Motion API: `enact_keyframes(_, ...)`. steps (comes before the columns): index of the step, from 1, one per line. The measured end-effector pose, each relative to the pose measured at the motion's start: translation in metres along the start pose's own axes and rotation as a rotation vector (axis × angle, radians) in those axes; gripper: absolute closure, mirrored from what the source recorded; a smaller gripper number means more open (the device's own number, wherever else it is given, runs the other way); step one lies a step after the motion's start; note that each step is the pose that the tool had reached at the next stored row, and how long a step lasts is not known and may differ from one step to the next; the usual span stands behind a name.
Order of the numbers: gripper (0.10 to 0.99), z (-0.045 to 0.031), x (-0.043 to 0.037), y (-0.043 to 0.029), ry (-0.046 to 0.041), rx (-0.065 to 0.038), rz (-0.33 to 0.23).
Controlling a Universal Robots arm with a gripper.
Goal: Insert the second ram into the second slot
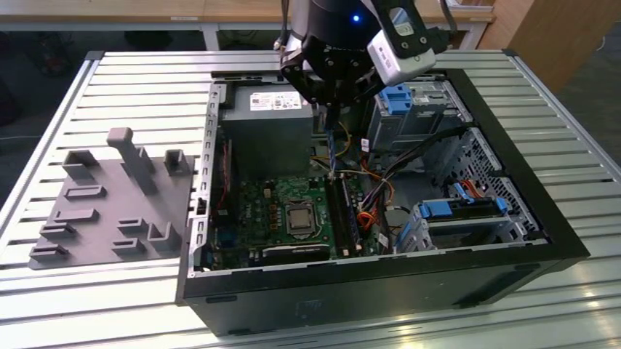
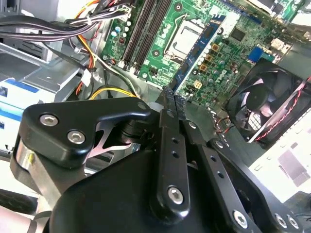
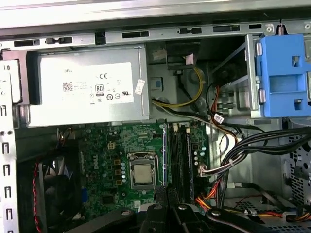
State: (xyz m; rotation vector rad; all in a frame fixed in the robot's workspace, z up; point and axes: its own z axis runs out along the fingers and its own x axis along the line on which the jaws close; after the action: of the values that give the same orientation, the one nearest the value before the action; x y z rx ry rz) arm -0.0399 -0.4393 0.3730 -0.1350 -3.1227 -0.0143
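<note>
The black metal gripper [image 2: 170, 95] has its two flat fingers pressed together, pinching the middle of one long edge of the second ram [image 2: 197, 52], a long, thin blue board with a toothed edge of contacts. In the exterior view the stick hangs level from the fingertips inside the open computer case [image 1: 543, 233], a black sheet-metal tower lying on its side. Its lower edge sits over the green motherboard [image 1: 281, 196], close to the end of the slots nearest the power supply. It looks clear of the board, though the angle makes that hard to judge. The slots [image 3: 182, 155] are narrow dark channels running side by side just beside the square metal-framed processor socket [image 3: 143, 172]. The power supply [image 3: 87, 92] is a plain grey steel box with a white label. A round black fan [image 2: 265, 102] with red and black leads sits at the board's edge, bundles of black, yellow and orange cables [image 3: 252, 145] loop past the slots, and a blue plastic drive bracket [image 3: 284, 77] stands beyond them. The case rests on a ribbed aluminium table [image 1: 136, 87], next to a matte grey moulded fixture [image 1: 107, 203] with blocky pegs
</note>
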Motion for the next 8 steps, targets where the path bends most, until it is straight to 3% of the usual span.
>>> enact_keyframes(8,0.973,0.0028,-0.0001,-0.0003,-0.0003,0.000,-0.026)
